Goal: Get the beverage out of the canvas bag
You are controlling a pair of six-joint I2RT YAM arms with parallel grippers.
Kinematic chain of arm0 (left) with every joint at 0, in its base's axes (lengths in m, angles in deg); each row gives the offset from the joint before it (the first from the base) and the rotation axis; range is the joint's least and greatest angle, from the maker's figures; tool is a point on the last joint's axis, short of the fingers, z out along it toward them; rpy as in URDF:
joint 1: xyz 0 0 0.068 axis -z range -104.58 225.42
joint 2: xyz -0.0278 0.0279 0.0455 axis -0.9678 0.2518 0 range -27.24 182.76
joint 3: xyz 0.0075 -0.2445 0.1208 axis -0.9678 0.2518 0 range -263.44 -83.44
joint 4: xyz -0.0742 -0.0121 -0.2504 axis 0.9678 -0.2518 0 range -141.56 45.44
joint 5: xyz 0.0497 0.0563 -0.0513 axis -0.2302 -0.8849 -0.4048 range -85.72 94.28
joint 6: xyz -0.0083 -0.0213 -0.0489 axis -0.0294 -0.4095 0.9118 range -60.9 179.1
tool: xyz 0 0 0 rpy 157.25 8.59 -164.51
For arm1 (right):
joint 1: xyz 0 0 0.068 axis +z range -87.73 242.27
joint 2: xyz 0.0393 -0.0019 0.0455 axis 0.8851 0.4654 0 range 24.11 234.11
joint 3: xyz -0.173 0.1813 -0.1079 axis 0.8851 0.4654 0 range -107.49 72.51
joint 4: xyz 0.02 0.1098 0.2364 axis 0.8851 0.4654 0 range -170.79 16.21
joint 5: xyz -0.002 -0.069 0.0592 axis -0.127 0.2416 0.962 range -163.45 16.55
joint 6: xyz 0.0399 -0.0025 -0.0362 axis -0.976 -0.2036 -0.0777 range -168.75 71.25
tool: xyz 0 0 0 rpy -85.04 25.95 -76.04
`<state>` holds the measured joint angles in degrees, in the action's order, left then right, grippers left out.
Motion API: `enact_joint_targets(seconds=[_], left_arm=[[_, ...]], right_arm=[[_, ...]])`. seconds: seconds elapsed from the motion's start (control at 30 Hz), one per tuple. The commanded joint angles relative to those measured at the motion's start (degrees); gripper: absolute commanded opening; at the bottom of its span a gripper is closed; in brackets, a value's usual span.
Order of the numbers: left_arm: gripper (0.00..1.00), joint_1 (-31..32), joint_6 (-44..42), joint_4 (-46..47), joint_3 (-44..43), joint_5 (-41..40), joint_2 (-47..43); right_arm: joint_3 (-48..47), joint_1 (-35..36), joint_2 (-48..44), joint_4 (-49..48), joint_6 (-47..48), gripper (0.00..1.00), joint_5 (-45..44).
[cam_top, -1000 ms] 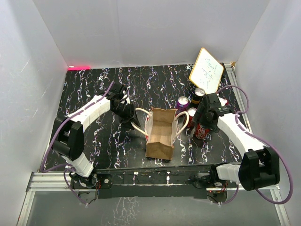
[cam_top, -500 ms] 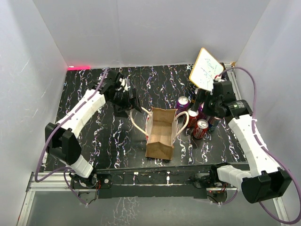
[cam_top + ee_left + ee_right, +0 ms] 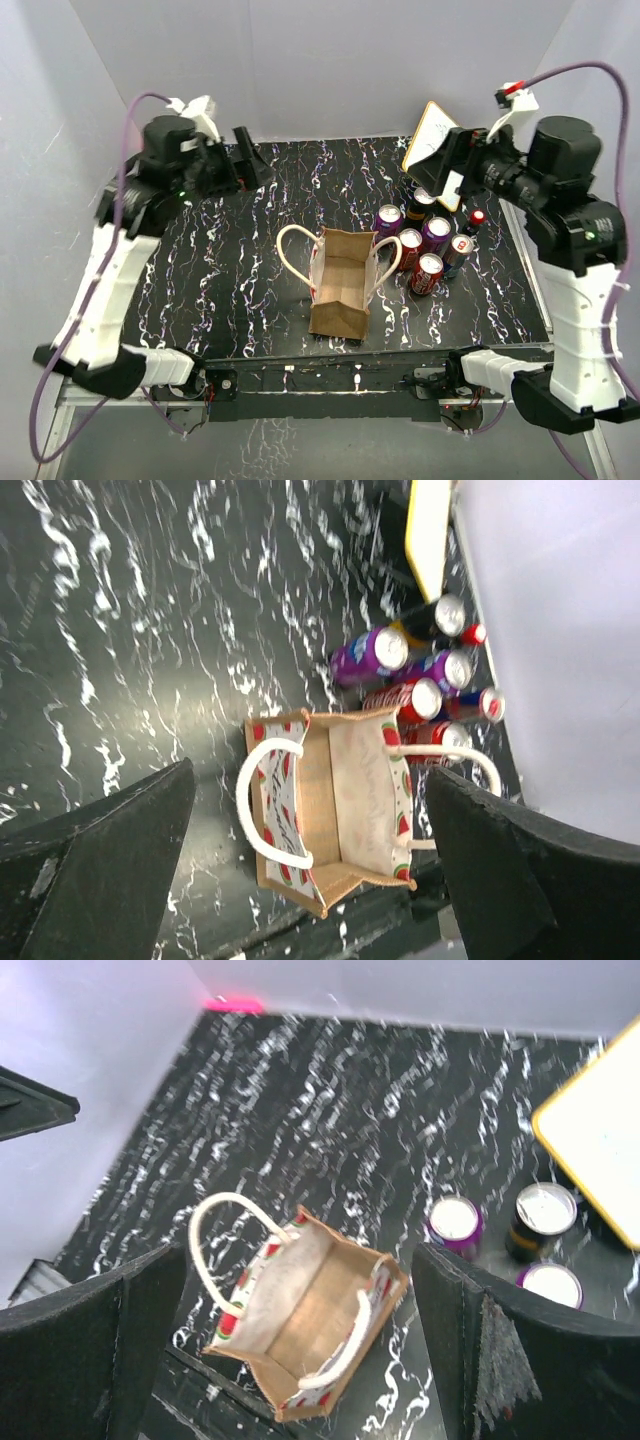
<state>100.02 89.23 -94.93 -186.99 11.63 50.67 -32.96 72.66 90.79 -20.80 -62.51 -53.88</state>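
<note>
The canvas bag stands open in the middle of the black marbled table, with one cream handle flopped out to its left. Its tan inside shows bare in both wrist views, the bag holding nothing I can see. Several beverage cans stand just right of it, among them a red can and a purple can. My left gripper hangs open high above the table's back left. High at the back right, my right gripper is open too. Neither holds anything.
A yellow-rimmed whiteboard leans at the back right, just behind the cans. A dark can and a small red-capped bottle stand in the same cluster. White walls close in three sides. A pink strip marks the back left corner.
Both arms have lifted from low over the table to high above it. The left gripper opened and left the bag's handle. The right gripper drew up and away from the red can beside the bag.
</note>
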Motion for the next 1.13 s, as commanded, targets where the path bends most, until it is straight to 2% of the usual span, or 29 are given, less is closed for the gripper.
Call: enact_joint_targets(seconds=[0.0,0.13,0.3,0.5,0.77,1.1], left_arm=[[0.97,0.3,-0.9,4.1,-0.7,-11.0,-9.9],[0.97,0.3,-2.2,9.7,3.7,-15.1,-16.8],[0.97,0.3,-3.4,10.9,4.2,-19.9,-20.3],[0.97,0.3,-2.6,9.8,4.6,-24.9,-20.6],[0.97,0.2,-2.7,10.2,5.2,-25.4,-19.1],[0.97,0.3,-3.3,9.9,4.8,-25.9,-18.1]], right_arm=[[-6.6,0.1,-2.9,-1.5,-0.1,0.99,7.1],[-5.8,0.1,-6.0,-3.8,-3.8,0.99,7.2],[-4.0,0.2,-9.8,-5.7,-7.3,0.99,2.5],[-3.8,0.2,-8.5,-1.2,-9.4,0.99,-2.0],[-3.5,0.1,-7.2,2.2,-9.6,0.99,-8.4],[-4.6,0.1,-6.1,3.7,-6.9,0.99,-10.8]])
